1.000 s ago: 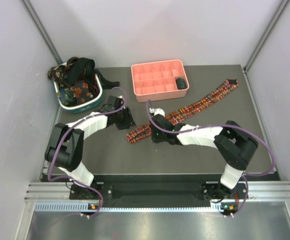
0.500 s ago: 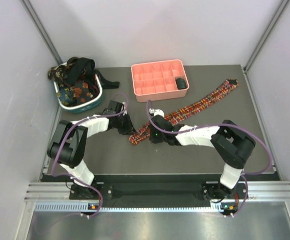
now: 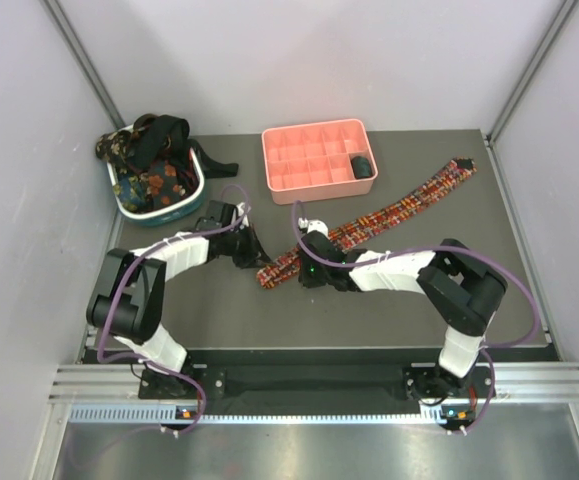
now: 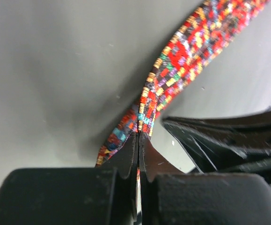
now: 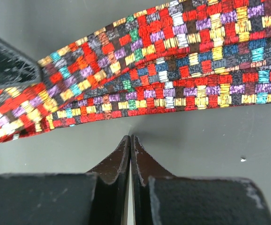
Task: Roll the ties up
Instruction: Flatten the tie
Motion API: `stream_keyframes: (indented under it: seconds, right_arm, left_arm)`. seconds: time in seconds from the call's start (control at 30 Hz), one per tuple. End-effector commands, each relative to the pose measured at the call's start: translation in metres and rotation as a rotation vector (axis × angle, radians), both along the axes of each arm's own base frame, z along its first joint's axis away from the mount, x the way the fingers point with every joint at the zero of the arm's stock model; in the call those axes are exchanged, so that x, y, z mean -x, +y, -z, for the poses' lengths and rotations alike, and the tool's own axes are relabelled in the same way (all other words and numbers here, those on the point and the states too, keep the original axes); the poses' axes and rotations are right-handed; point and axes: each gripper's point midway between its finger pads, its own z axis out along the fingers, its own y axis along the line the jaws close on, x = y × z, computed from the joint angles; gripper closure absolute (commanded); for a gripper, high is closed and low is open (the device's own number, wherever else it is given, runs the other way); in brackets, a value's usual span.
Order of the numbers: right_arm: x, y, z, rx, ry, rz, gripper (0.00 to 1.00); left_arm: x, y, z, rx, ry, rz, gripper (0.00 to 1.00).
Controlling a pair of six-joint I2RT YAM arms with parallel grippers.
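Note:
A red-yellow-dark plaid tie [image 3: 389,212] lies flat and slanted across the table, its narrow end near the middle. My left gripper [image 3: 257,262] is shut on that narrow end. In the left wrist view a fold of the plaid tie [image 4: 172,65] is pinched at the left gripper's [image 4: 139,136] tips. My right gripper [image 3: 305,272] is shut with nothing in it. Its tips [image 5: 130,138] rest just short of the plaid tie's [image 5: 172,79] near edge. Other ties [image 3: 154,160], dark and floral, are heaped in the basket.
The teal-and-white basket [image 3: 197,192] stands at the back left. A pink compartment tray [image 3: 314,157] sits at the back centre, with a dark object [image 3: 362,167] in one cell. The right gripper's black body [image 4: 233,140] is close beside the left fingers.
The left gripper moved a little toward the tie's narrow end and shut on it. The right gripper stayed shut and barely moved.

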Motion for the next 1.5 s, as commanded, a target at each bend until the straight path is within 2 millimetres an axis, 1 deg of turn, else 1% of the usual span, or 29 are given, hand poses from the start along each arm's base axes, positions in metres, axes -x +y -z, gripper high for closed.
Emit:
stream_keyframes:
  seconds: [0.0, 0.27, 0.3, 0.4, 0.53, 0.6, 0.7, 0.73, 0.77, 0.8, 0.83, 0.87, 0.9, 0.93, 0.97, 1.0, 1.03, 1.07, 1.1, 1.13, 1.17, 1.2, 1.23, 1.3, 1.33, 1.37, 1.4, 1.43, 1.47]
  right_arm:
    - [-0.005, 0.008, -0.001, 0.0, -0.016, 0.008, 1.0]
    - [-0.008, 0.011, -0.001, 0.016, -0.012, 0.01, 1.0]
    - [-0.009, 0.011, -0.002, 0.017, -0.011, 0.012, 1.0]
    - [-0.009, 0.01, -0.001, 0.024, -0.012, 0.012, 1.0]
    - [-0.009, 0.01, -0.001, 0.029, -0.015, 0.009, 0.98]
    - [-0.009, 0.009, -0.003, 0.027, -0.018, 0.006, 0.98]
    - [-0.009, 0.008, -0.009, 0.02, -0.034, 0.0, 0.95]
    - [-0.008, 0.008, -0.011, 0.02, -0.038, -0.003, 0.94]
    - [-0.008, 0.006, -0.013, 0.023, -0.045, -0.005, 0.92]
    - [-0.008, 0.004, -0.019, 0.017, -0.056, -0.006, 0.91]
    - [-0.006, 0.002, -0.019, 0.02, -0.059, -0.008, 0.9]
    - [-0.006, 0.001, -0.022, 0.023, -0.071, -0.014, 0.87]
    - [-0.003, 0.001, -0.026, 0.019, -0.082, -0.022, 0.85]
    - [-0.002, 0.001, -0.03, 0.018, -0.092, -0.03, 0.83]
    - [-0.001, 0.002, -0.032, 0.027, -0.107, -0.043, 0.81]
    - [0.003, 0.005, -0.037, 0.033, -0.119, -0.058, 0.8]
    - [0.004, 0.006, -0.04, 0.04, -0.131, -0.069, 0.78]
    - [0.007, 0.008, -0.043, 0.056, -0.155, -0.1, 0.76]
    - [0.014, 0.016, -0.049, 0.059, -0.177, -0.137, 0.74]
    - [0.016, 0.018, -0.052, 0.075, -0.2, -0.142, 0.71]
    - [0.02, 0.021, -0.055, 0.093, -0.221, -0.175, 0.68]
    - [0.028, 0.031, -0.061, 0.093, -0.241, -0.214, 0.66]
    - [0.03, 0.034, -0.063, 0.103, -0.257, -0.223, 0.61]
    - [0.037, 0.044, -0.067, 0.101, -0.269, -0.265, 0.58]
    - [0.039, 0.049, -0.068, 0.094, -0.271, -0.28, 0.56]
    - [0.041, 0.052, -0.069, 0.091, -0.274, -0.294, 0.52]
    - [0.045, 0.06, -0.075, 0.067, -0.287, -0.317, 0.5]
    - [0.046, 0.063, -0.078, 0.056, -0.294, -0.328, 0.47]
    - [0.049, 0.068, -0.08, 0.047, -0.305, -0.344, 0.41]
  left_arm:
    - [0.008, -0.007, -0.017, 0.062, -0.047, 0.067, 1.0]
    - [0.028, 0.001, -0.001, 0.024, -0.01, 0.092, 1.0]
    - [0.032, 0.003, 0.002, 0.012, 0.004, 0.095, 1.0]
    - [0.037, 0.01, 0.008, -0.023, 0.011, 0.092, 1.0]
    - [0.043, 0.011, 0.011, -0.038, 0.009, 0.104, 0.99]
    - [0.044, 0.011, 0.013, -0.05, 0.014, 0.107, 0.95]
    - [0.046, 0.012, 0.015, -0.064, 0.015, 0.109, 0.84]
    - [0.044, 0.015, 0.014, -0.082, 0.006, 0.094, 0.76]
    - [0.045, 0.021, 0.016, -0.113, 0.015, 0.075, 0.74]
    - [0.043, 0.024, 0.015, -0.135, 0.004, 0.059, 0.72]
    - [0.039, 0.03, 0.015, -0.169, -0.012, 0.036, 0.66]
    - [0.037, 0.033, 0.008, -0.178, -0.04, 0.02, 0.55]
    - [0.037, 0.036, 0.005, -0.194, -0.047, 0.008, 0.49]
    - [0.032, 0.041, -0.003, -0.212, -0.08, -0.018, 0.45]
    - [0.03, 0.043, -0.008, -0.22, -0.097, -0.033, 0.38]
    - [0.029, 0.047, -0.012, -0.237, -0.106, -0.05, 0.34]
    - [0.025, 0.049, -0.022, -0.237, -0.134, -0.071, 0.32]
    - [0.023, 0.056, -0.024, -0.269, -0.141, -0.104, 0.31]
    - [0.019, 0.058, -0.031, -0.275, -0.157, -0.121, 0.29]
    - [0.019, 0.061, -0.039, -0.273, -0.168, -0.146, 0.28]
    - [0.017, 0.068, -0.042, -0.292, -0.182, -0.181, 0.28]
    - [0.017, 0.072, -0.045, -0.295, -0.186, -0.204, 0.28]
    - [0.014, 0.081, -0.055, -0.285, -0.212, -0.257, 0.28]
    - [0.015, 0.097, -0.06, -0.285, -0.221, -0.332, 0.29]
    - [0.014, 0.103, -0.071, -0.262, -0.252, -0.372, 0.3]
    - [0.013, 0.117, -0.074, -0.256, -0.251, -0.429, 0.3]
    - [0.013, 0.124, -0.078, -0.247, -0.255, -0.459, 0.3]
    - [0.011, 0.137, -0.088, -0.232, -0.277, -0.513, 0.3]
    - [0.01, 0.142, -0.094, -0.218, -0.285, -0.535, 0.31]
